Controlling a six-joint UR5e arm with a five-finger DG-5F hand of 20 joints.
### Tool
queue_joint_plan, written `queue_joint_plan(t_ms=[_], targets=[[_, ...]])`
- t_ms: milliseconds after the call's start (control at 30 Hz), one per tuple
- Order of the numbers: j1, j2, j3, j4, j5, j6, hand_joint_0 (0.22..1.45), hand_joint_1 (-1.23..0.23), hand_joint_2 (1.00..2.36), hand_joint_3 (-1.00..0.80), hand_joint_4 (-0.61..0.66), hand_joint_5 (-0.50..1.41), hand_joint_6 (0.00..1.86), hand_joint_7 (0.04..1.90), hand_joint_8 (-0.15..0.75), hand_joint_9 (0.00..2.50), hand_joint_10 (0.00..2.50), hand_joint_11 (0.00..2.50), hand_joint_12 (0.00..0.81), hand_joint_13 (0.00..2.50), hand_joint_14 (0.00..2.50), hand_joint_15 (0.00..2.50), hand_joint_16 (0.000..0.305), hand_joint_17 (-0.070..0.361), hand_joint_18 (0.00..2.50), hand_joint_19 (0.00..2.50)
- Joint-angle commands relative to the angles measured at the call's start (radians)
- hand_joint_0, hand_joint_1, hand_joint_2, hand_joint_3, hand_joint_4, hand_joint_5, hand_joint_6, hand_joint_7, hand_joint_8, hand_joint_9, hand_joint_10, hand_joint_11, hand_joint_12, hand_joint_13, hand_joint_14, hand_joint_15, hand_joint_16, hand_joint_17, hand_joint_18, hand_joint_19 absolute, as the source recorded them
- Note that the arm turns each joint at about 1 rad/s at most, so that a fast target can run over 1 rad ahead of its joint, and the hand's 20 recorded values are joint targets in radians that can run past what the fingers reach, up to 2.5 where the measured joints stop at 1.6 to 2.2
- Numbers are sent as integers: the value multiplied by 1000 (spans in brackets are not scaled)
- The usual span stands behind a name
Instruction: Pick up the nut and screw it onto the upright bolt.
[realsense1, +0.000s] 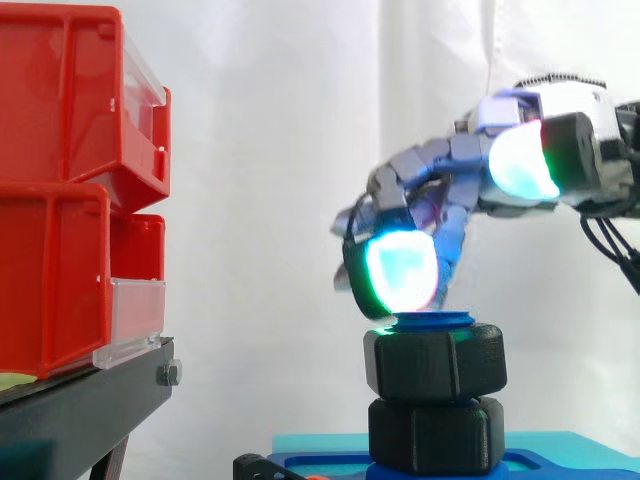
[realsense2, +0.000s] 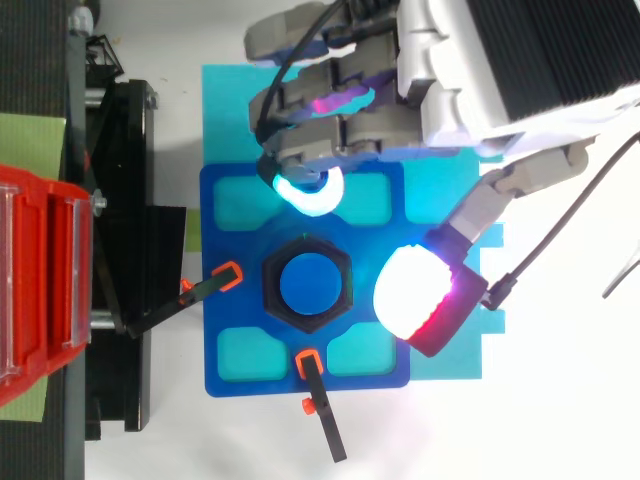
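Observation:
The black hexagonal nut (realsense1: 435, 362) (realsense2: 307, 283) sits on the upright blue bolt, whose round top (realsense1: 432, 320) (realsense2: 310, 284) pokes out just above it. Under the nut is a second black hexagonal piece (realsense1: 435, 432) resting on the blue base plate (realsense2: 230, 200). My hand (realsense1: 450, 170) (realsense2: 450, 80) hovers over and beside the nut, open, with relaxed bent fingers. One glowing fingertip (realsense1: 400, 270) hangs just above the nut's left top edge. In the top view the thumb pad (realsense2: 420, 295) lies right of the nut, apart from it, and the other fingertips (realsense2: 310, 190) lie beyond it. Nothing is held.
Two stacked red bins (realsense1: 60, 200) (realsense2: 40, 280) stand on a black stand (realsense1: 90, 400) to the left. Two black clamp arms with orange tips (realsense2: 225, 275) (realsense2: 310, 365) press on the blue plate, which lies on a cyan plate (realsense2: 225, 100).

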Motion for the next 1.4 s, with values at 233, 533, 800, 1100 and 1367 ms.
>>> queue_joint_plan(t_ms=[233, 533, 800, 1100, 1367], targets=[[3, 0, 26, 61, -59, 0, 504, -186, 1000, -500, 176, -154, 502, 741, 275, 800, 0, 0, 265, 547, 0, 0, 22, 49, 192, 0], [40, 0, -56, 208, -53, 28, 488, -173, 1000, -500, 159, -164, 502, 660, 257, 589, 0, 0, 313, 321, 0, 0, 32, 72, 0, 0], [48, 0, -106, 211, -55, -12, 480, -158, 1000, -500, 156, -168, 501, 642, 253, 526, 0, 0, 328, 269, 0, 0, 34, 78, 0, 0], [46, -20, -113, 211, -44, -52, 476, -148, 1000, -500, 154, -171, 501, 642, 253, 508, 0, 0, 334, 254, 0, 0, 36, 82, 0, 0], [37, -75, -55, 217, -47, -17, 475, -143, 1000, -500, 160, -170, 501, 655, 256, 514, 0, 0, 335, 263, 0, 0, 37, 83, 0, 0]])
